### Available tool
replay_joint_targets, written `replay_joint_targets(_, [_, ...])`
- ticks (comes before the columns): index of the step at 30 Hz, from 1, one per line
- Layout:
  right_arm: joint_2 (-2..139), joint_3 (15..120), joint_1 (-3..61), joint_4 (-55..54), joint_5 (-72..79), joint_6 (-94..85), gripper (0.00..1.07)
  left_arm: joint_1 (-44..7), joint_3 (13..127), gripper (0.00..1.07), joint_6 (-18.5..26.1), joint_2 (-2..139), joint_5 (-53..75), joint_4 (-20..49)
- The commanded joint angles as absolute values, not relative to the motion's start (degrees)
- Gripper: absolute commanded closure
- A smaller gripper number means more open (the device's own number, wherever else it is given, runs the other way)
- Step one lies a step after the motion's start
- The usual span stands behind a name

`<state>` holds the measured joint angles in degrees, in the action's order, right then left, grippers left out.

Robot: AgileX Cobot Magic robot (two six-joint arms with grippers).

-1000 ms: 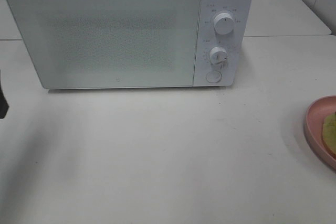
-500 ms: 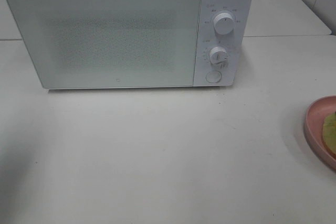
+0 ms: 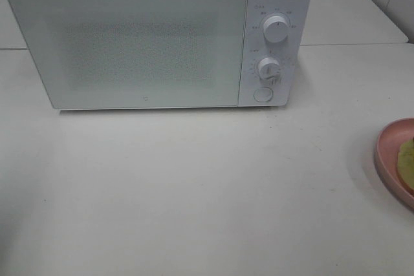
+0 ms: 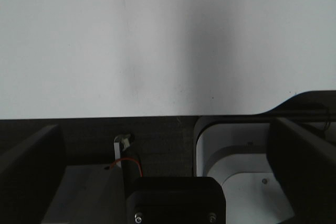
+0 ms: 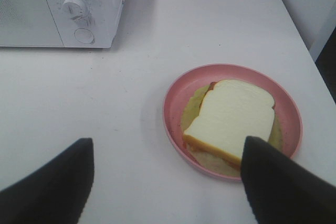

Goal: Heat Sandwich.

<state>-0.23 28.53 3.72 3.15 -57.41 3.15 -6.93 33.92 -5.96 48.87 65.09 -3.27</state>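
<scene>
White table [image 3: 194, 192] carries a closed white microwave [image 3: 155, 37]. On its right edge, a pink plate [image 5: 176, 95] holds the sandwich [image 5: 231, 119]. Right gripper [image 5: 168, 182] hangs above it, released; left gripper [image 4: 168, 171] is released too.

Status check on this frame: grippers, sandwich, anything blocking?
Both grippers open, empty. Sandwich on pink plate, right gripper above it. Microwave door shut.
</scene>
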Motion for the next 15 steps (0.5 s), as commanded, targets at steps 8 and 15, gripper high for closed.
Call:
replay_joint_targets(8, [-1.83,28.53,3.32,3.50,-57.12,2.81,0.32,-6.82,29.74,0.08,-5.39,31.28,61.48,-2.75])
replay_joint_targets(15, [-1.83,28.53,3.32,3.50,-57.12,2.81,0.32,-6.82,29.74,0.08,-5.39,18.68,61.42,-2.58])
